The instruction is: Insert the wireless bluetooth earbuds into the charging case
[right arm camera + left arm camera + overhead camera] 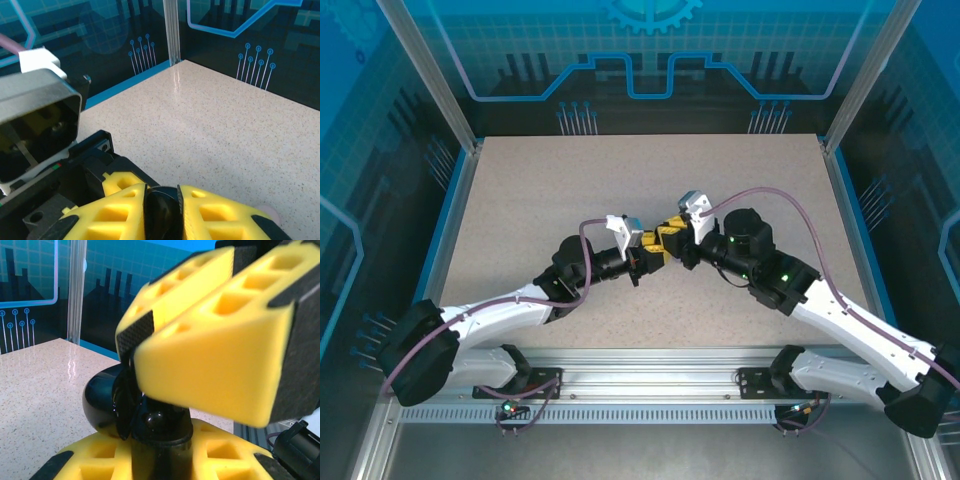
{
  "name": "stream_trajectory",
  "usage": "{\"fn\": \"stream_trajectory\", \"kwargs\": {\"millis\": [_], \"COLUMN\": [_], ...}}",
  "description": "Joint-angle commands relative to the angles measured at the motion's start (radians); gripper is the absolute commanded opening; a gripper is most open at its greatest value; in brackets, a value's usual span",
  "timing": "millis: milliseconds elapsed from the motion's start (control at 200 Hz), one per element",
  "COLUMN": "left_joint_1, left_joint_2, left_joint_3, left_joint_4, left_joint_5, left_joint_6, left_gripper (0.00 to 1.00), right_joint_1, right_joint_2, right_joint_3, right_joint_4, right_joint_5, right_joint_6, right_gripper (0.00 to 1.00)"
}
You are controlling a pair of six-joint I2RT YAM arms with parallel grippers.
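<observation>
Both arms meet nose to nose over the middle of the table (520,200). We see the left gripper (160,452) clamped tight on the black charging case (102,400), a glossy round body seated between its yellow fingers. The right gripper (162,200) has its fingers nearly together, pinching a small black piece (161,210). We can't tell if that's an earbud or part of the case. In the left wrist view, the right fingers press down right against the case top.
</observation>
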Motion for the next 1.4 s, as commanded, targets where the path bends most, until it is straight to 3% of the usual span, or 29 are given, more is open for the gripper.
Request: {"fn": "stream_trajectory", "kwargs": {"millis": [0, 290, 655, 1006, 1396], "left_joint_1": [-0.005, -0.005, -0.006, -0.006, -0.006], "left_joint_2": [-0.017, -0.017, -0.002, 0.005, 0.024], "left_joint_3": [-0.003, -0.005, -0.014, -0.019, -0.041], "left_joint_4": [0.05, 0.046, 0.063, 0.071, 0.09], "left_joint_5": [0.016, 0.011, 0.011, 0.009, 0.011], "left_joint_6": [-0.014, -0.012, -0.012, -0.009, 0.067], "left_gripper": [0.01, 0.01, 0.01, 0.0, 0.0], "right_joint_1": [0.012, 0.011, -0.016, -0.035, -0.056], "right_joint_2": [-0.006, -0.009, -0.012, -0.02, -0.07], "right_joint_3": [-0.017, -0.027, 0.008, 0.028, 0.117], "right_joint_4": [0.015, 0.009, 0.014, -0.007, -0.124], "right_joint_5": [0.018, -0.001, -0.065, -0.072, -0.07], "right_joint_6": [-0.01, 0.014, 0.055, 0.079, 0.092], "right_gripper": [0.22, 0.23, 0.35, 0.38, 0.56]}}
